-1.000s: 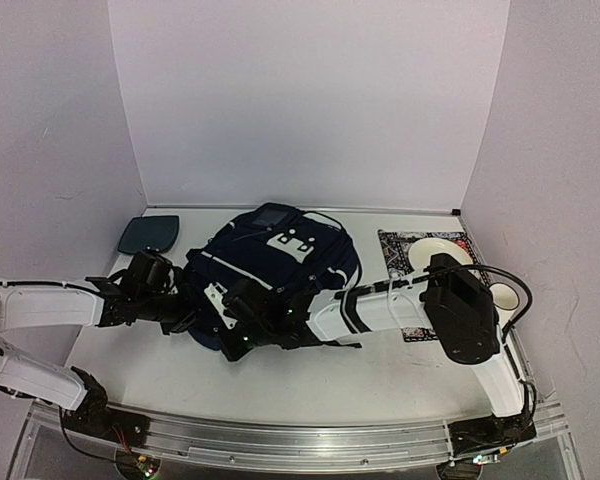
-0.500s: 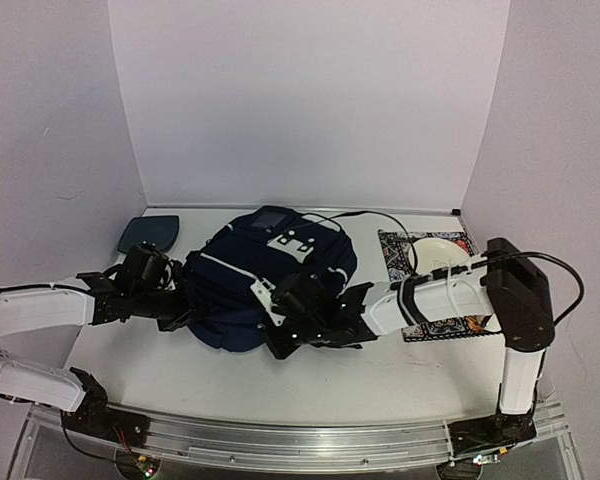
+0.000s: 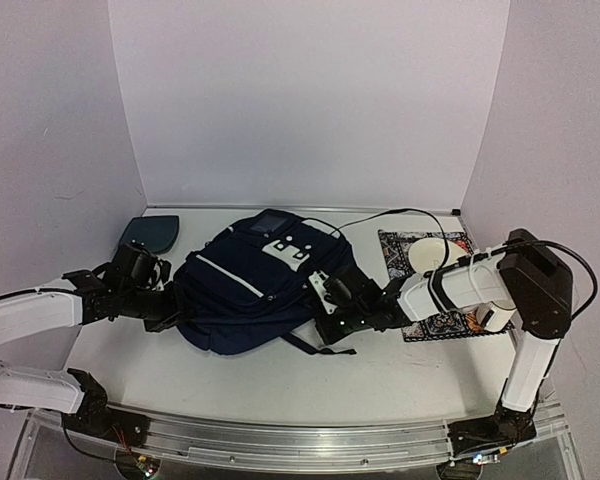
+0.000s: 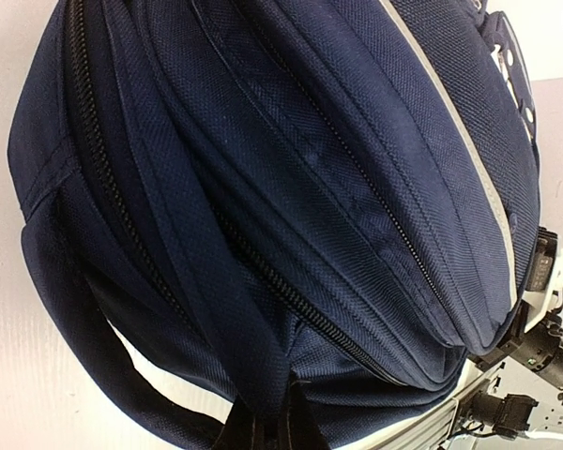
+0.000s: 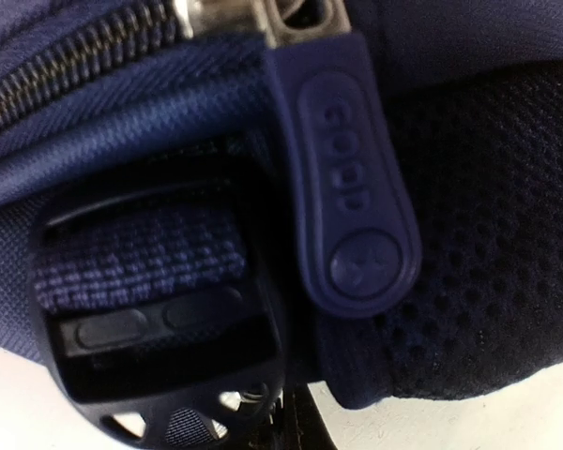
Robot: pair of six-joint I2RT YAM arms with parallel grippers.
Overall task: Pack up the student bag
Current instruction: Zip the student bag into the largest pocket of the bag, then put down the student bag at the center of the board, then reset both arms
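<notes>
The student bag (image 3: 245,285), dark navy with a white stripe and white buckle patches, lies flat in the middle of the table. My left gripper (image 3: 170,312) presses against its left side and is shut on a navy webbing strap (image 4: 220,328) that runs down between the fingers (image 4: 300,433). My right gripper (image 3: 325,305) is at the bag's near right edge with its fingers shut. Just ahead of it are a navy zip pull (image 5: 357,216), a black strap buckle (image 5: 159,323) and black mesh padding (image 5: 488,281). I cannot tell whether fabric is pinched there.
A small dark teal pad (image 3: 148,233) lies at the back left. A patterned mat (image 3: 400,245) at the right carries a white plate (image 3: 432,252), with a white cup (image 3: 497,318) behind the right arm. Walls close in on three sides.
My right gripper has slid from the bag's near left along its near edge to the right. My left gripper has closed on the strap and pulled slightly left. The bag now lies flatter.
</notes>
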